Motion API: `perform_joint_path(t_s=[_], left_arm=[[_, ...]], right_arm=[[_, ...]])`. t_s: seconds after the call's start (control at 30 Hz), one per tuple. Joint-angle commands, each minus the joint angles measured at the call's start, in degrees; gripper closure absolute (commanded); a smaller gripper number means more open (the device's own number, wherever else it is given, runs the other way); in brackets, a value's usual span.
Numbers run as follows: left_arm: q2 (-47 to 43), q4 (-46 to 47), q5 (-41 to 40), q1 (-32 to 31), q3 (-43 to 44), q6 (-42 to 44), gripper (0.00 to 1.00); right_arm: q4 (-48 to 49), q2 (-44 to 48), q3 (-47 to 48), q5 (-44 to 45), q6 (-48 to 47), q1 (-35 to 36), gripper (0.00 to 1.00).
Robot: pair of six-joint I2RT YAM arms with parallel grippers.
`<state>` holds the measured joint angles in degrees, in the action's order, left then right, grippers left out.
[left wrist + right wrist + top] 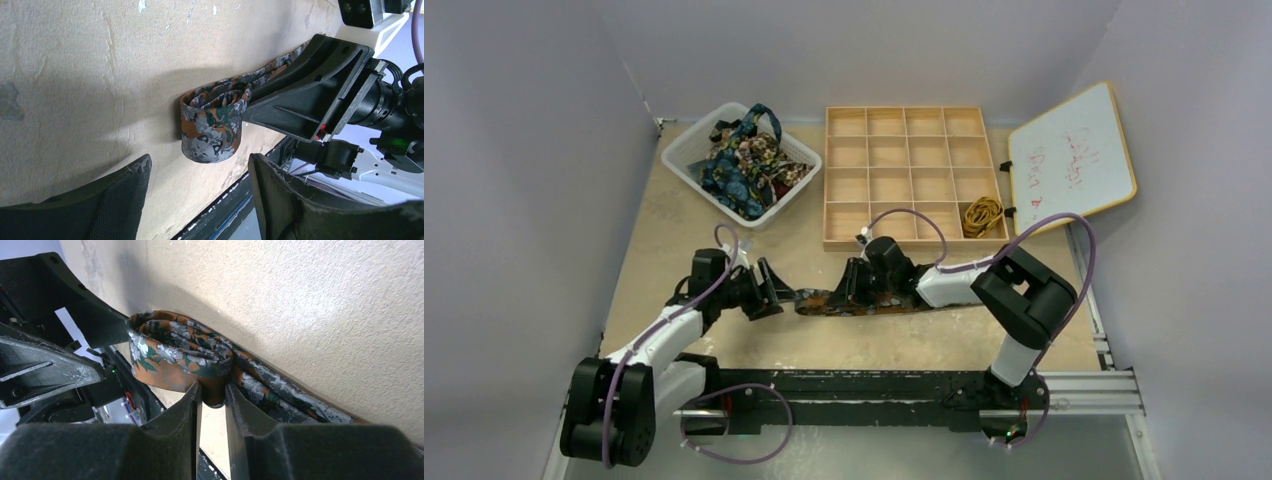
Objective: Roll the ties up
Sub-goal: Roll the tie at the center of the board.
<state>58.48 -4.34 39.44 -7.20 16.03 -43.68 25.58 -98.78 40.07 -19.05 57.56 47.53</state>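
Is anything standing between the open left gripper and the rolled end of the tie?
Nothing visible does. Only bare table separates the left gripper from the rolled end of the tie; the right gripper pinches the tie beyond the roll.

Soft, even overhead light fills the top view. The speckled beige tabletop carries only faint shadows under the arms, and the wood-framed whiteboard at upper right looks washed pale. In the wrist views the tabletop is bright and sharp, while the black fingers of the left gripper and of the right gripper, along the bottom edges, are dim and blurred.
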Motion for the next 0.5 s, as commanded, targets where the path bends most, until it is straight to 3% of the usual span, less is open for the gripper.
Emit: perform_joint_path(t_s=[0.0,0.17,0.47], left_arm=[[1.7,5.3,2.1,0.0,-0.5,1.6,0.32],[5.0,7.2,3.0,0.0,0.9,2.6,0.41],[8.7,9.3,3.0,0.0,2.1,4.5,0.49]], right_arm=[[-2.0,-0.4,2.0,-0.3,-1.2,-0.4,0.76],[-2.5,2.6,2.7,-0.3,-2.0,-0.4,0.63],[-5.4,3.8,5.0,-0.8,-3.3,-0.4,0.55]])
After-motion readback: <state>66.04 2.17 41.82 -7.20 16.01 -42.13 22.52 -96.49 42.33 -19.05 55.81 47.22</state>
